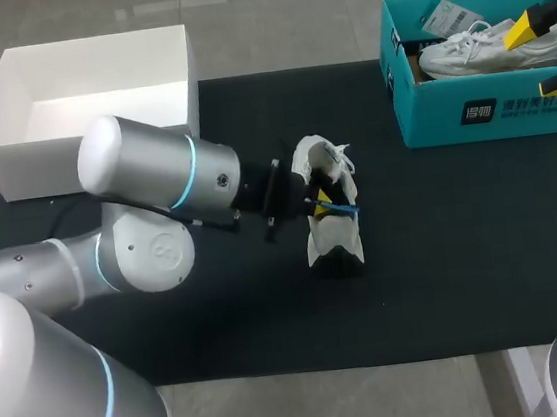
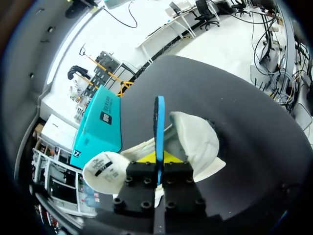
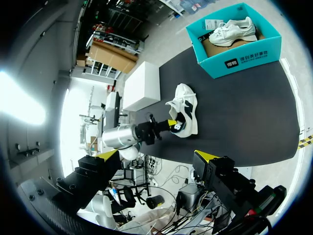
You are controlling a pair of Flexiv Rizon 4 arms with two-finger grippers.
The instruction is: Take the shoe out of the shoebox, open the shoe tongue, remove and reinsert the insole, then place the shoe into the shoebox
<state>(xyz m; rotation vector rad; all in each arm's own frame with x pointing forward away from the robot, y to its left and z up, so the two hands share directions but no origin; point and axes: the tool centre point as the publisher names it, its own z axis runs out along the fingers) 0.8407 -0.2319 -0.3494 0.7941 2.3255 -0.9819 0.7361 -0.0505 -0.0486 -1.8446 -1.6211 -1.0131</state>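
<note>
On our desk [image 1: 464,248], a white box [image 1: 10,148] sits at 11 o'clock, the teal shoebox [image 1: 489,109] at 1 o'clock with 1 spare shoe [image 1: 477,51] inside. The shoe [image 1: 331,241] lies near the centre; our left fingers [image 2: 168,157] clench its blue insole [image 2: 159,127]. Our right fingers [image 3: 108,154] hang released above the shoebox.

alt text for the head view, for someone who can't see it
My left arm's end effector pinches a blue insole at a white shoe lying mid black mat. A teal shoebox at the far right holds a second shoe; a white box sits far left.
</note>
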